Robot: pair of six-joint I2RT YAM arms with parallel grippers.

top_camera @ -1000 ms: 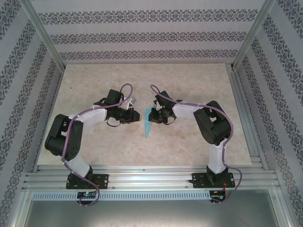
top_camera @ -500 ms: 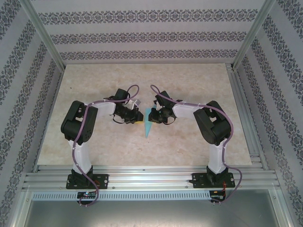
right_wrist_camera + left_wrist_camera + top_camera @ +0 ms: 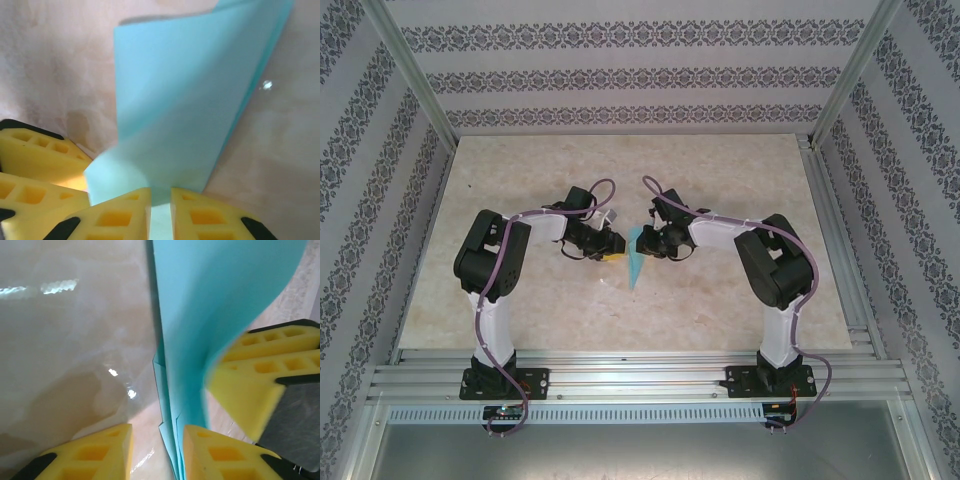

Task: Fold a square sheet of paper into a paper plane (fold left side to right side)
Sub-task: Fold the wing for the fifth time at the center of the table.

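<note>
The light-blue paper plane [image 3: 637, 264] lies mid-table as a narrow folded dart with its tip toward the arms. In the left wrist view its stacked layers [image 3: 170, 440] run along the table, and one flap [image 3: 215, 310] curls up to the right. My left gripper [image 3: 157, 452] is open, and the layers lie in its gap beside the right finger [image 3: 220, 455]. My right gripper [image 3: 160, 215] is partly open around the raised flap [image 3: 180, 115], which passes down between its fingers. In the top view, the left gripper [image 3: 617, 246] and the right gripper [image 3: 644, 241] meet over the wide end.
The beige stone-look tabletop [image 3: 720, 170] is bounded by patterned walls and an aluminium rail [image 3: 840, 250] on the right. The arm bases stand on the near rails [image 3: 630, 380]. The right gripper's yellow fingers [image 3: 260, 385] stand close to my left fingers.
The left arm has lowered its gripper beside the paper, and its jaws have spread apart. The right gripper has stayed at the flap, shifting only slightly.
</note>
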